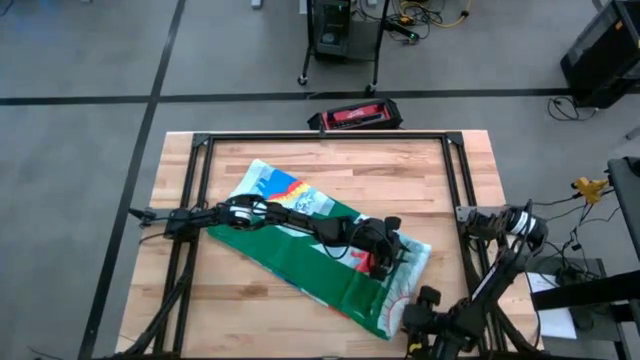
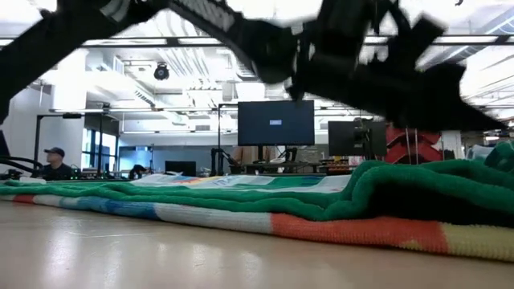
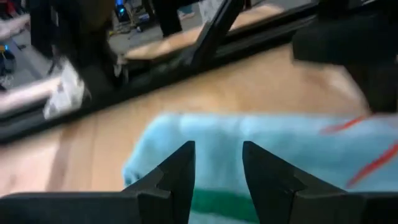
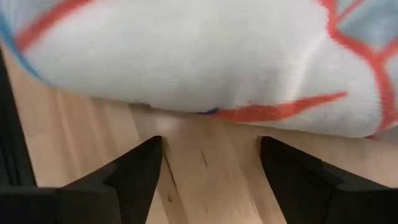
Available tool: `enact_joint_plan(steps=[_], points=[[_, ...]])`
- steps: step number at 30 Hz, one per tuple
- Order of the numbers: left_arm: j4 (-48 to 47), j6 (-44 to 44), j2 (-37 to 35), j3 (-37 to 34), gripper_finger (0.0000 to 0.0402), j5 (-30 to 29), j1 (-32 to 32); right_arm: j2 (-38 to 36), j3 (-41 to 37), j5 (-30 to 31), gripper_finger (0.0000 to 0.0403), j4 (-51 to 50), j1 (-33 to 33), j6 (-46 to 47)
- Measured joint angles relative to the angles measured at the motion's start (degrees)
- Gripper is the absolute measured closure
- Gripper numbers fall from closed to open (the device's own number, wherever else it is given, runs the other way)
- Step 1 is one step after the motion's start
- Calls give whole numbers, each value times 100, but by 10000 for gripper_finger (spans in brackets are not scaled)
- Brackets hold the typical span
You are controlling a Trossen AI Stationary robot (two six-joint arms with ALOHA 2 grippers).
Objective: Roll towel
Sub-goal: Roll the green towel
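Observation:
The towel (image 1: pixel 320 272) lies slantwise across the table, from far left to near right. Its printed face is up, with a green band along the near side. In the low view the towel (image 2: pixel 321 201) bulges into a thick fold at the right. My left gripper (image 1: pixel 385 260) hovers over the towel's near-right part. It is open (image 3: pixel 217 168), with nothing between its fingers and the pale blue cloth (image 3: pixel 261 130) beyond them. My right gripper (image 1: pixel 412 322) is open (image 4: pixel 211 168) and points down at bare wood beside the towel's near-right end (image 4: pixel 186 56).
A black metal frame (image 1: pixel 200 190) runs along the table's left, far and right sides. A red and black box (image 1: pixel 355 117) lies just past the far edge. Bare wood (image 1: pixel 240 300) shows at the near left.

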Motion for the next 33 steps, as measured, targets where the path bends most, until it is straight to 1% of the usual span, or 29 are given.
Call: enact_joint_plan(steps=[2, 5, 9, 12, 15, 18, 22, 28, 33], points=[[-425, 1, -172, -1, 283, -19, -109, 115, 206, 54, 153, -183, 5, 139], [-824, -79, -360, -3, 283, -43, -367, 180, 400, 231, 152, -403, 38, 281], [-841, -225, -425, -6, 283, -200, -899, 134, 422, 464, 146, -385, 26, 508], [-808, -231, -331, -79, 283, -536, -1265, 165, 373, 481, 142, -370, 17, 640], [-827, -199, -315, -121, 283, -828, -1491, 179, 354, 475, 138, -317, 7, 669], [-756, -247, -337, -140, 283, -1039, -1578, 183, 352, 476, 135, -258, -6, 651], [-766, -389, -303, -237, 283, -1064, -1560, 183, 352, 478, 132, -143, 2, 592], [-728, -581, -283, -713, 283, -1083, -1566, 181, 346, 508, 126, 98, -5, 269], [-228, -705, -292, -1140, 283, -1077, -1563, 181, 346, 750, 123, 182, -46, 110]])
